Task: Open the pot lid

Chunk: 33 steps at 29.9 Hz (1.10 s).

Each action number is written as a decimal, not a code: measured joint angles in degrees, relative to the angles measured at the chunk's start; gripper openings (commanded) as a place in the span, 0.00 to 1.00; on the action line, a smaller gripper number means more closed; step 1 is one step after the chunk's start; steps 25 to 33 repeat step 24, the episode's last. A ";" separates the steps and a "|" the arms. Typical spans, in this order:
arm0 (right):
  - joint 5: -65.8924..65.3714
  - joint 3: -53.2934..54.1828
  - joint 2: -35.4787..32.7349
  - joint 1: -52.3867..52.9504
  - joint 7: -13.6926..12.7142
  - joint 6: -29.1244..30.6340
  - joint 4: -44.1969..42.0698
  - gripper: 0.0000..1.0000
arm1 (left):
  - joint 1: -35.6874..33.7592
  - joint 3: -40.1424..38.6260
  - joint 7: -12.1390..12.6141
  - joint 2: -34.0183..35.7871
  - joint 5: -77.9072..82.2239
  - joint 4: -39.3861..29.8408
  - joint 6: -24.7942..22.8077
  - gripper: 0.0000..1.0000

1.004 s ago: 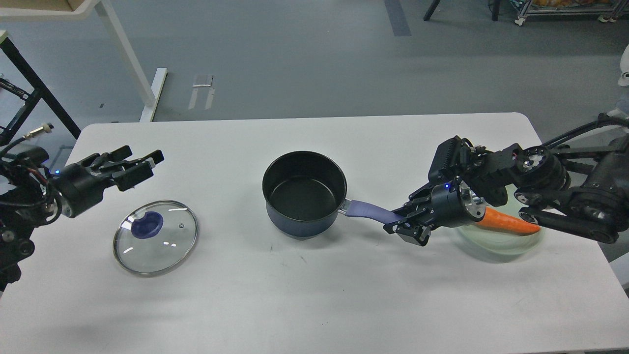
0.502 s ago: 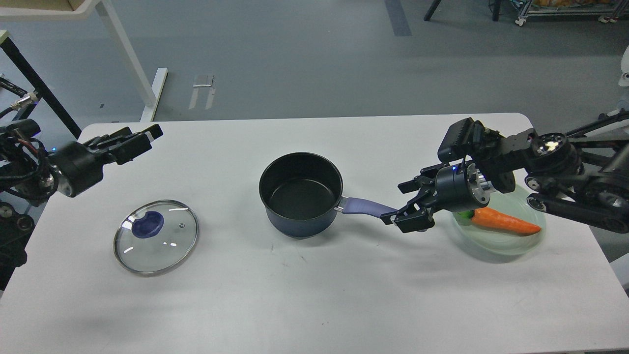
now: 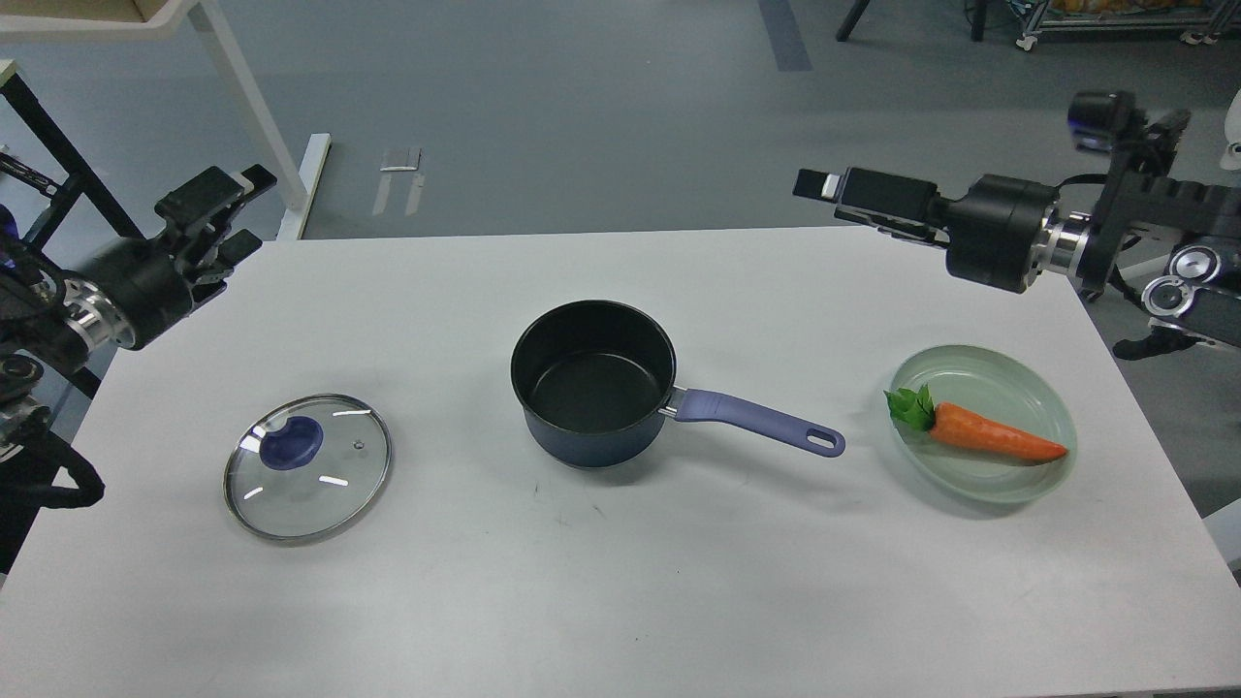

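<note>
Both hands had lifted away: my right hand (image 3: 824, 186) off the pot (image 3: 593, 383) handle, my left hand (image 3: 215, 218) above the lid (image 3: 307, 465) lying on the tabletop (image 3: 620, 572). Neither held anything; finger gaps unclear. Task looked finished.

Left arm (image 3: 58, 320) cut by left edge, right hand (image 3: 824, 186) finger gap unreadable

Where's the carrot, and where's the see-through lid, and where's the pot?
carrot (image 3: 994, 438), head view, on the middle of its orange body.
lid (image 3: 320, 480), head view, on the clear glass beside its purple knob.
pot (image 3: 593, 380), head view, on the black inside bottom.
</note>
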 measured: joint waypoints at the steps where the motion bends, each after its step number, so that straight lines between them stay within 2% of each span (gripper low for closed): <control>1: 3.39 1.58 0.00 -1.53 0.00 -0.67 -0.38 1.00 | 0.00 -0.02 0.00 -0.25 -2.66 0.18 -0.28 0.99; 7: 19.67 10.49 3.45 -11.89 0.00 -2.57 -4.27 1.00 | 0.83 -0.70 -0.01 -5.48 -15.07 4.49 -1.51 0.99; 11: 27.04 16.34 5.84 -19.51 0.00 -1.36 -5.07 1.00 | 2.32 -2.61 -0.01 -10.38 -18.81 10.25 -6.28 0.99; 15: 29.67 21.13 10.49 -26.24 0.00 5.78 -8.46 1.00 | 5.05 -8.51 -0.01 -15.60 -20.08 15.94 -13.74 0.99; 19: 29.91 22.33 12.97 -29.17 0.00 16.14 -12.94 1.00 | 7.82 -13.61 -0.01 -18.42 -20.31 18.14 -17.48 0.99; 23: 29.96 22.54 13.83 -30.02 0.00 18.25 -13.71 1.00 | 9.66 -15.69 0.37 -18.88 -21.18 18.34 -20.38 0.99; 33: 29.98 22.75 14.08 -30.12 0.00 18.30 -13.73 1.00 | 9.94 -15.99 0.51 -18.90 -21.56 18.34 -20.91 0.99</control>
